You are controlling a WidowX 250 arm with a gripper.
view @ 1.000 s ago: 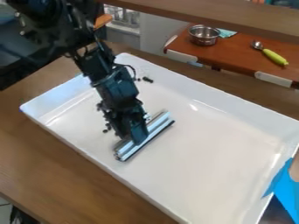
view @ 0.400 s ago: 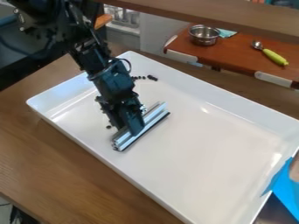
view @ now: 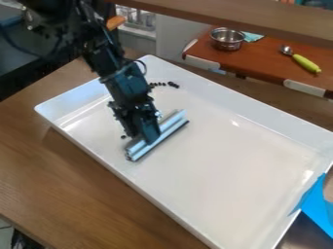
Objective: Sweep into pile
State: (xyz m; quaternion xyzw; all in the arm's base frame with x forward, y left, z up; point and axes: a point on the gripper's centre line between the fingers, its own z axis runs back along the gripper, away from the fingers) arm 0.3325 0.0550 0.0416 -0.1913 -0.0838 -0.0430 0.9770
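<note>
Noted shift since the earlier frame: white rectangular tray with raised rim (view: 98,160) slid slightly away from the camera, toward upper right. Saw long silver metal sweeping blade (view: 170,127) shifted a little toward the far side as well. Saw small dark beads (view: 158,84) carried along with the tray, with little change in layout.

Recorded black two-finger gripper (view: 150,139) low over the tray, left of its middle. Read fingers as pinching the blade at its middle. Observed the blade lying slantwise across the tray, lower edge apparently on its floor. Logged most visible beads in a short row inside the tray's far corner, ending in a dark clump (view: 174,84). Logged one lone bead (view: 123,137) just beside the blade, toward the tray's left rim.

Recorded brown wooden desk (view: 84,194) beneath the tray. Noted bright blue sheet (view: 317,208) at the tray's right end. Beyond the tray, noted reddish-brown table (view: 260,61) bearing round steel pot (view: 228,40), teal cloth (view: 252,37) partly behind it, and spoon with yellow-green handle (view: 304,63). Noted brown wooden beam (view: 240,17) across the top of the view, beyond the tray.
</note>
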